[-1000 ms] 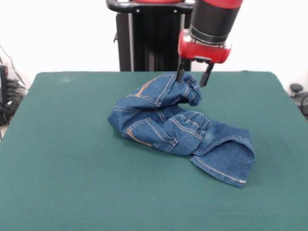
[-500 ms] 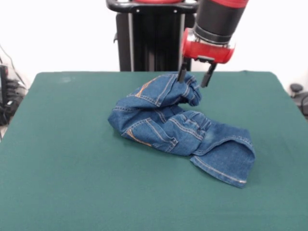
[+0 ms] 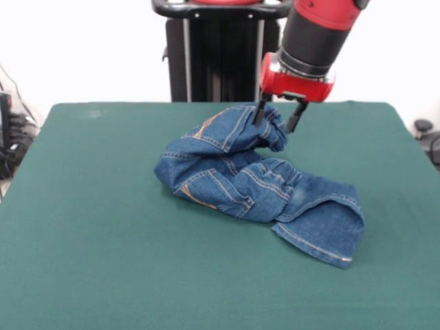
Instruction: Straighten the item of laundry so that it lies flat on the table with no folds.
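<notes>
The item of laundry (image 3: pixel 254 182), small blue denim jeans with orange-tan stitching, lies bunched and folded over itself at the middle of the green table (image 3: pixel 103 227). One hemmed leg end reaches toward the front right. A raised fold stands at its far side. My gripper (image 3: pixel 276 117) hangs from the red and black arm over that raised fold. Its two dark fingers are spread apart, one on each side of the fold's top, and hold nothing.
The robot's black pedestal (image 3: pixel 213 55) stands behind the table's far edge. Cables and gear (image 3: pixel 10 130) lie off the left edge, and a small dark object (image 3: pixel 423 127) off the right edge.
The gripper has barely moved and the arm has tilted a little. The fingers stay spread over the fold. The jeans have not moved.
</notes>
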Robot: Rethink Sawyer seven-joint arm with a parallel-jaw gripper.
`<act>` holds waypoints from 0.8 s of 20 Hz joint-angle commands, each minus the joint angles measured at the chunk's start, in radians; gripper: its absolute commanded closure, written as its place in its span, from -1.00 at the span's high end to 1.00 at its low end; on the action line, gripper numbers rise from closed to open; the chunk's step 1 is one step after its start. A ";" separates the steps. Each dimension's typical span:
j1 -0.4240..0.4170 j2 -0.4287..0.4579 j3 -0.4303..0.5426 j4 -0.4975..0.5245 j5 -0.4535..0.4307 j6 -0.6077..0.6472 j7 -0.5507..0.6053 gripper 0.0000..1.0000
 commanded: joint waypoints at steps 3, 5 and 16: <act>0.003 0.099 0.040 -0.095 0.036 0.065 0.237 1.00; 0.008 0.088 0.037 -0.074 0.032 0.055 0.234 1.00; -0.011 0.120 0.035 -0.120 -0.001 0.144 0.162 1.00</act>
